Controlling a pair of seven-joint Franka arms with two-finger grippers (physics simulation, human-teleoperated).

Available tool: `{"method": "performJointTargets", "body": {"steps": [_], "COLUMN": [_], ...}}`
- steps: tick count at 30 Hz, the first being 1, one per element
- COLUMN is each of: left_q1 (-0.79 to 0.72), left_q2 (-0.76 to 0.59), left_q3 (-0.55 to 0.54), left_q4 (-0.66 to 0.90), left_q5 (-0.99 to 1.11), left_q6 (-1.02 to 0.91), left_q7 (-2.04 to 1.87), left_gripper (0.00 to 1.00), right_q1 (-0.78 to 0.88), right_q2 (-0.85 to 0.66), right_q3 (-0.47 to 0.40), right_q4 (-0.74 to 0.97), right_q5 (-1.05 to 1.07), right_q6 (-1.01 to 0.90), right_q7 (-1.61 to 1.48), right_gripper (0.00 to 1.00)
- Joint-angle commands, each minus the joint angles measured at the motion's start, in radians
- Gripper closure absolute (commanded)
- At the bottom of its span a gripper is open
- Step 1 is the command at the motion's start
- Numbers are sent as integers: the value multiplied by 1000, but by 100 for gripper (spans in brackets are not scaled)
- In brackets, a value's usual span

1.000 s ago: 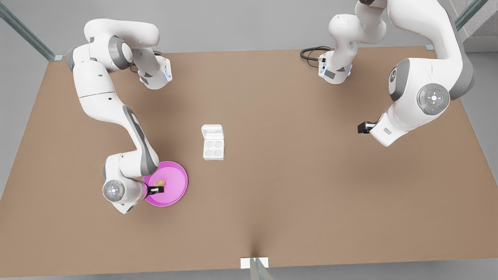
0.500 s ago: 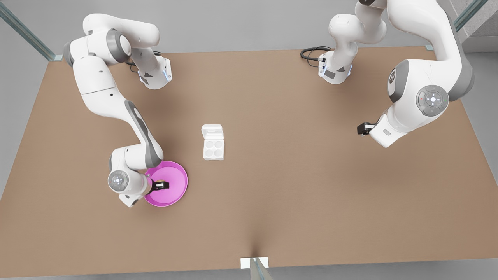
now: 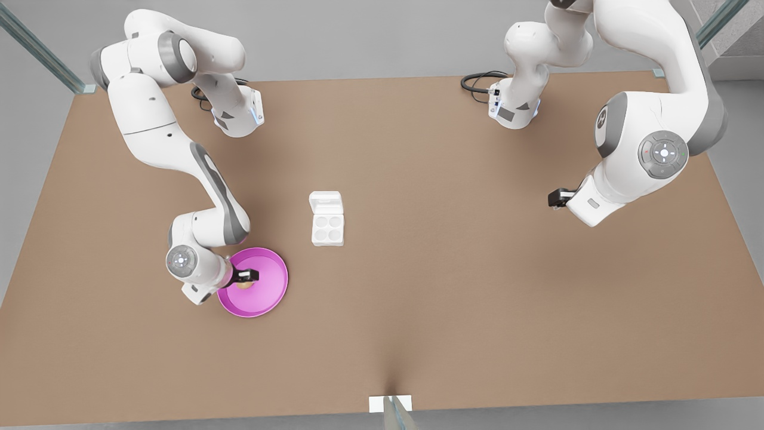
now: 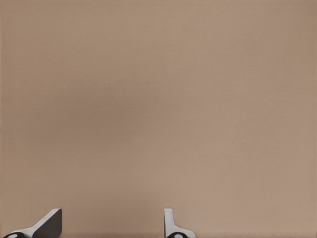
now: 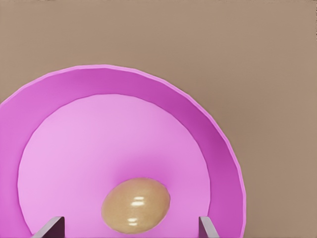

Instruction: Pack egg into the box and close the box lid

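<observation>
Step in hand, as we read it: reach for the pickup, nothing packed yet. Egg (image 5: 136,205) lies on the pink plate (image 5: 208,134), w/ our right gripper (image 3: 246,276) hanging over it at the front view's left; in the right wrist view its fingertips (image 5: 52,225) stand wide apart, one on each side of the egg, not touching it, so jaws are spread and empty. Box (image 3: 327,228) sits near table (image 3: 453,269) centre, well apart from the plate, all four cups bare, and the box lid (image 3: 326,202) is folded back flat on the far side of the tray. Our left gripper (image 3: 556,197) waits at the front view's right, well clear of the carton; in the left wrist view its fingertips (image 4: 47,225) show apart over bare tabletop, holding nothing. Next move, in our judgement: drop straight down so the pads bracket the egg's middle, then squeeze gently, since it's round and smooth and may roll or squirt out on the plate. After that: lift, carry to a cup, release, and swing the lid over.
</observation>
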Motion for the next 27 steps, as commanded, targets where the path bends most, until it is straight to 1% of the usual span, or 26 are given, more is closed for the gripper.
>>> {"method": "performJointTargets", "body": {"steps": [1, 5, 14, 27], "left_q1": [0, 0, 0, 2], "left_q2": [0, 3, 4, 8], "left_q3": [0, 0, 0, 3], "left_q4": [0, 0, 0, 0], "left_q5": [1, 1, 1, 1], "left_q6": [1, 1, 3, 9], "left_q7": [0, 0, 0, 0], "left_gripper": [0, 0, 0, 0], "right_q1": [-2, -21, -44, -30], "right_q2": [8, 43, 39, 33], "right_q3": [0, -2, 0, 1], "right_q4": [4, 2, -50, -62], "right_q5": [2, -3, -3, -2], "right_q6": [36, 85, 86, 86], "right_q7": [5, 0, 3, 29], "right_gripper": [0, 0, 0, 0]}}
